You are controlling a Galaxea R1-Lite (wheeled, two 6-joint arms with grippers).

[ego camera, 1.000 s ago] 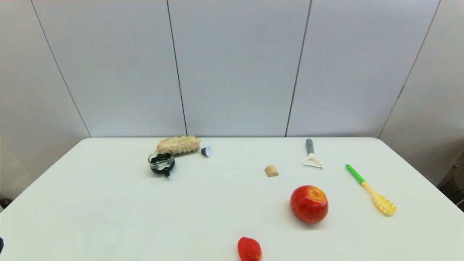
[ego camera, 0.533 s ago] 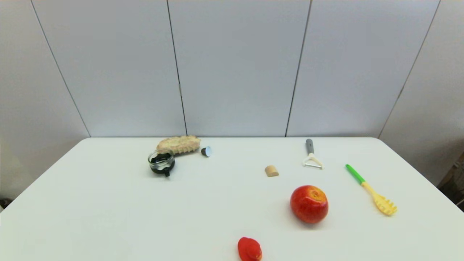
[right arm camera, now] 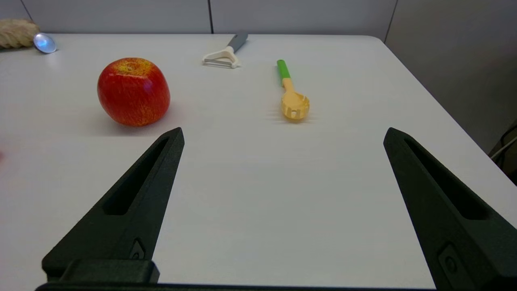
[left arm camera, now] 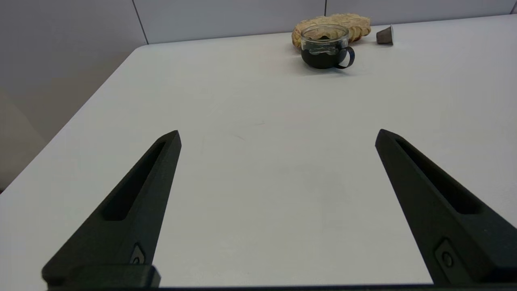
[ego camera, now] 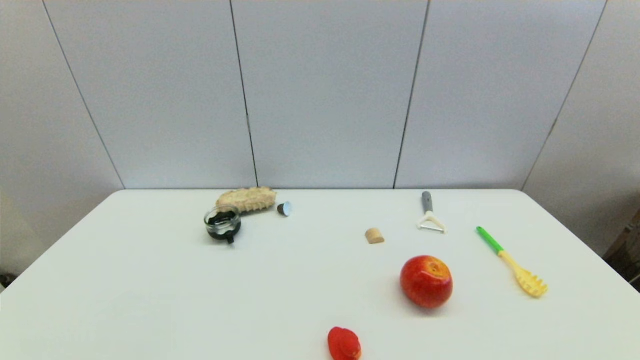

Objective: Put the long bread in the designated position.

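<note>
The long bread [ego camera: 246, 199] lies flat at the far edge of the white table [ego camera: 150, 300], on the robot's left half, right against the foot of the grey wall panels. A small glass cup [ego camera: 222, 223] with dark contents stands just in front of the loaf's left end; from the left wrist view the cup [left arm camera: 326, 46] overlaps the bread [left arm camera: 355, 23] behind it, and I cannot tell whether they touch. A small coffee capsule [ego camera: 284, 208] lies on its side just beside the loaf's right end.

The left gripper [left arm camera: 278, 135] hangs low over the near left part of the table, well apart from the bread, its two black fingers [left arm camera: 133, 202] spread wide with only bare tabletop between them. The right gripper [right arm camera: 282, 133] is likewise spread wide over the near right part of the table, holding nothing.

On the right half sit a red apple [ego camera: 426, 281], a tan cork-like block [ego camera: 374, 235], a peeler [ego camera: 429, 213] with a grey handle, and a yellow pasta spoon [ego camera: 512, 262] with a green handle. A small red object [ego camera: 344, 343] rests at the near edge.
</note>
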